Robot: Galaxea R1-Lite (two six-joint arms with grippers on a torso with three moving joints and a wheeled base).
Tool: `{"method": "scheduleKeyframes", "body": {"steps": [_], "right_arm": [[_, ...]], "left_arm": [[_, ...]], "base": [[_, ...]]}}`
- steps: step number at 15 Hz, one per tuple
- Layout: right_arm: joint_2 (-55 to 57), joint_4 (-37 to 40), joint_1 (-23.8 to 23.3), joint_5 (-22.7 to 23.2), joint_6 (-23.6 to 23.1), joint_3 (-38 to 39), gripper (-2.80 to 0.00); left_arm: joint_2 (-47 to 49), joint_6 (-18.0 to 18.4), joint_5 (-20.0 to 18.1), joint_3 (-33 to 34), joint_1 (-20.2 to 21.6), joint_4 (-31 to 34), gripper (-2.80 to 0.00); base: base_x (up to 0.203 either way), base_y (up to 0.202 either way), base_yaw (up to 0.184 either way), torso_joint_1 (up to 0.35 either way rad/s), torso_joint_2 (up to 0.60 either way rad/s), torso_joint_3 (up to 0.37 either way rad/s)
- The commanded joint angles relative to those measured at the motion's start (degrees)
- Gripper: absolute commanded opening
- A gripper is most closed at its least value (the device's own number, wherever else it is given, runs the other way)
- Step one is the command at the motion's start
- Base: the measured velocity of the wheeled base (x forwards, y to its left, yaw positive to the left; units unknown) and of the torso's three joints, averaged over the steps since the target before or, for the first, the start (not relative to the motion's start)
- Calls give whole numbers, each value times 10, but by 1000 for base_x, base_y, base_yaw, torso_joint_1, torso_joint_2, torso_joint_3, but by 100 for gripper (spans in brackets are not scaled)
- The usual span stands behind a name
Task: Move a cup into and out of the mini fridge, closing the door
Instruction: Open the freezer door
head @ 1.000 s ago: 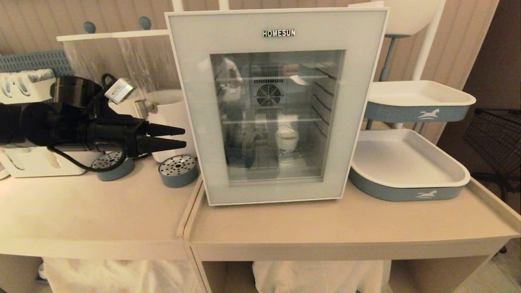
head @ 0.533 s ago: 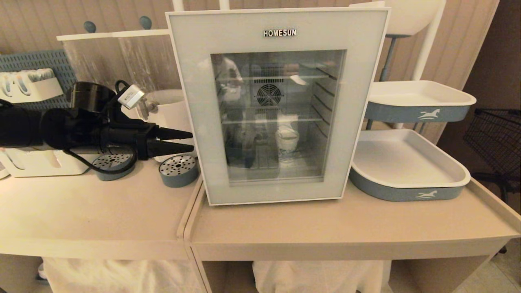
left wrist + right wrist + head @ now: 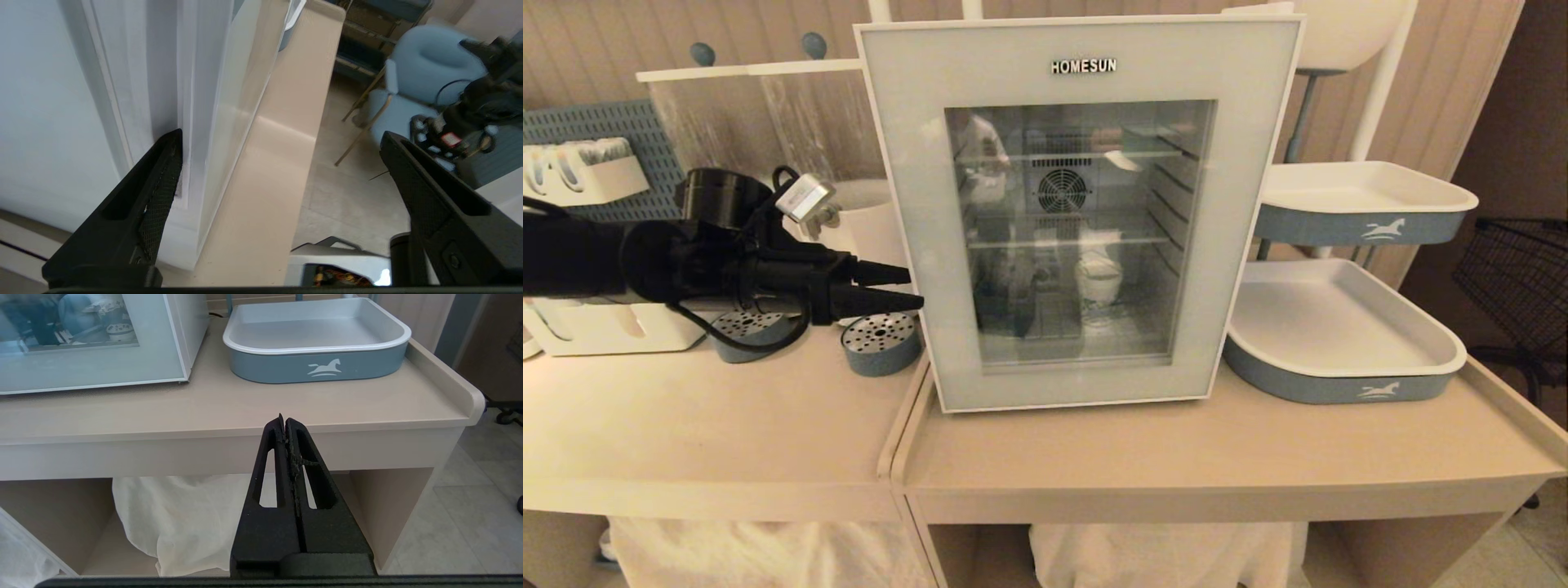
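We see two pale beige tables [image 3: 1192, 457] set edge to edge. On the right one stand the mini fridge [image 3: 1078, 212], its door [image 3: 907, 204] shut, and beside it a blue-and-white tray [image 3: 1339, 343] (horse emblem on its wall). On the left one sit two round perforated blue discs [image 3: 880, 343] and a white holder [image 3: 605, 327].

door [image 3: 907, 163]: pale grey-blue frame, clear glass window, dark "HOMESUN" lettering at 12 o'clock
mini fridge [image 3: 49, 102]: white side wall
cup [image 3: 1098, 286]: white, blue print low on its side, seen through the glass
lower tray [image 3: 1339, 388]: white inside, blue-grey wall, white horse emblem
counter [image 3: 1176, 457]: pale beige
left gripper [image 3: 915, 287]: black, fingers [image 3: 163, 175] with cross-hatched pads
round drip discs [image 3: 880, 343]: blue-grey rim, perforated silver top
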Motion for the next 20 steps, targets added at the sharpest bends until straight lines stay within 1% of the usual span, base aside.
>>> {"method": "scheduleKeyframes", "body": {"steps": [1,4,9,12,13,14,15,16,18,19,20], "right_arm": [[0,-1,0,0,0,0,-280],[0,0,0,-1,0,0,-280],[0,0,0,-1,0,0,-280],[0,-1,0,-1,0,0,-280],[0,-1,0,-1,1,0,-280],[0,-1,0,-1,2,0,-280],[0,-1,0,-2,4,0,-280],[0,-1,0,-2,4,0,-280],[0,-1,0,-1,4,0,-280],[0,-1,0,-1,4,0,-280],[0,0,0,-1,3,0,-280]], "left_arm": [[-11,-10,-25,3,0,3,0],[-49,-28,-54,24,0,4,0],[-115,-43,-64,69,-13,4,0],[-184,-49,-64,122,-36,6,0],[-218,-61,-64,138,-52,5,0],[-249,-79,-64,153,-72,5,0],[-280,-109,-65,162,-99,5,0],[-312,-146,-65,172,-137,4,0],[-387,-221,-62,191,-228,2,0],[-423,-252,-57,204,-263,1,0],[-460,-271,-43,218,-285,0,0]], "base": [[0,0,0,0,0,0],[0,0,0,0,0,0],[0,0,0,0,0,0],[0,0,0,0,0,0],[0,0,0,0,0,0],[0,0,0,0,0,0],[0,0,0,0,0,0],[0,0,0,0,0,0],[0,0,0,0,0,0],[0,0,0,0,0,0],[0,0,0,0,0,0]]}}
